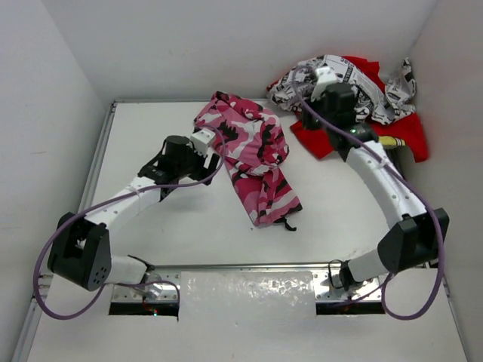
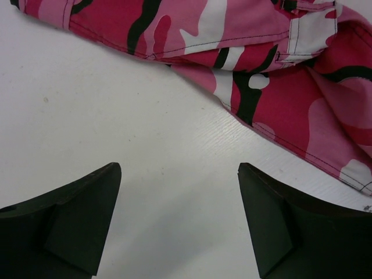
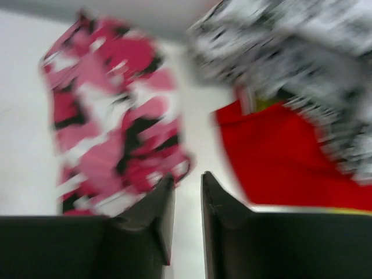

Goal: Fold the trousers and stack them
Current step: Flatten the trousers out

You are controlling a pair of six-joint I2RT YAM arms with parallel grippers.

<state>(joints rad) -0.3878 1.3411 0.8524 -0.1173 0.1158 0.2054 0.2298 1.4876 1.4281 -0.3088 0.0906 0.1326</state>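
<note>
Left jaws (image 2: 177, 174) released, fingers spread wide with only bare white surface (image 2: 87, 104) between them. They grasp nothing. Their tips stand just short of the trousers' (image 2: 279, 87) stitched hem edge, not touching it.

Right jaws (image 3: 187, 186) drawn nearly together with a thin slit left, nothing in them. That wrist view is blurred.

Writing: the black-and-white cloth (image 1: 392, 94) carries a dense print. You can't read it from overhead, and it is smeared in the right wrist view.

Layout, left to right:
- Your left arm (image 1: 121, 200) runs low and diagonal from the near-left base, wrist at the trousers' left edge.
- The trousers (image 1: 253, 151) lie mid-surface, bunched at the far end near the back wall. A narrower run of cloth trails toward you and ends well short of the near rail.
- The red cloth (image 1: 313, 139) lies just right of them across a narrow strip of surface. The printed cloth is heaped over it in the far-right corner.
- Your right arm (image 1: 385, 181) has its elbow out by the right wall, forearm angled far-left, wrist over that heap.

Room: walls close the left, back and right sides. Open surface (image 1: 226, 241) shows left of the trousers and between their near end and the near edge.
</note>
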